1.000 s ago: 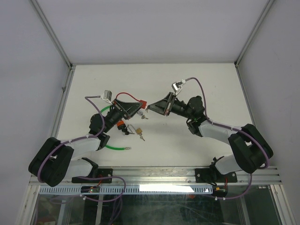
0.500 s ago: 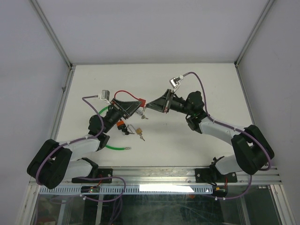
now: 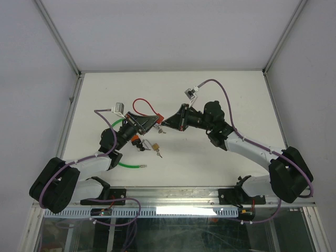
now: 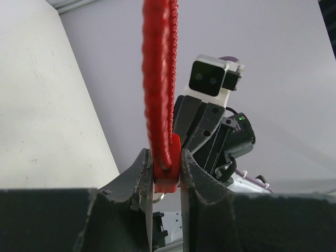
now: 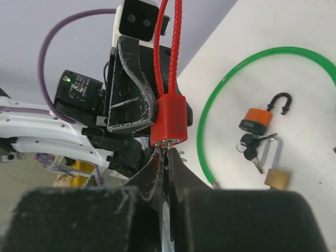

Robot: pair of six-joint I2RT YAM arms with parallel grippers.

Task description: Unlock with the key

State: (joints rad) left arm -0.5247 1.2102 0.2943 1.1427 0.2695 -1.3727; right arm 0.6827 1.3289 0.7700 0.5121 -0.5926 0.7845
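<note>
Right wrist view: right gripper (image 5: 167, 157) pinches a key (image 5: 169, 148) against the red cable lock (image 5: 169, 119), clamped between left fingers (image 4: 137, 181). Twist on-axis, gently.

The left arm (image 3: 89, 161) and right arm (image 3: 247, 148) reach inward, the 2 grippers nearly tip to tip. The left gripper (image 3: 155, 121) clamps the red cable lock (image 5: 169, 118) by its body. The right gripper (image 3: 166, 125) is pinched fully together.

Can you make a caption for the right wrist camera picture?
The left gripper holds the red cable lock while the shut right gripper meets its bottom end.
</note>
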